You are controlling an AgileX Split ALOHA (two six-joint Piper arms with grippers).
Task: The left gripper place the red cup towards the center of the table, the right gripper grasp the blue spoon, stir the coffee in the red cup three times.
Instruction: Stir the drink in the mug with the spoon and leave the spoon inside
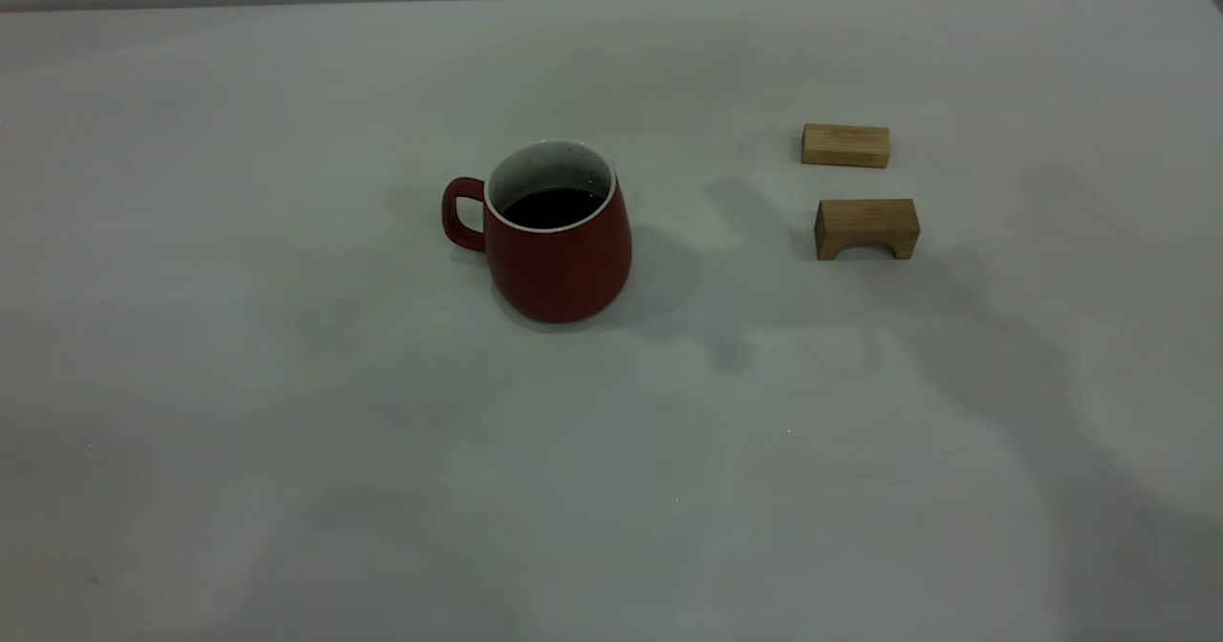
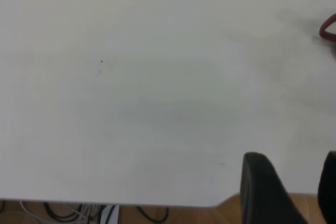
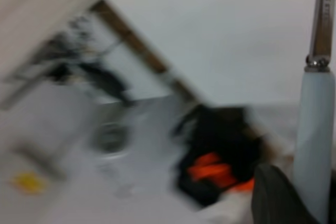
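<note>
The red cup (image 1: 559, 233) stands upright near the middle of the table (image 1: 287, 432), handle to the left, with dark coffee (image 1: 552, 206) inside. Neither gripper shows in the exterior view. In the left wrist view my left gripper (image 2: 299, 192) is open over the table's edge with nothing between its fingers (image 2: 262, 190). A sliver of the red cup (image 2: 328, 27) shows far off. In the right wrist view my right gripper (image 3: 310, 203) is shut on the blue spoon (image 3: 314, 140) by its pale blue handle. Its metal stem (image 3: 321, 14) points away over the table, and the bowl is out of view.
Two tan wooden blocks lie to the right of the cup: a plain one (image 1: 846, 145) farther back and an arched one (image 1: 867, 227) nearer. Cables (image 2: 79, 212) hang below the table edge. Beyond the table, the right wrist view shows blurred clutter with an orange patch (image 3: 212, 169).
</note>
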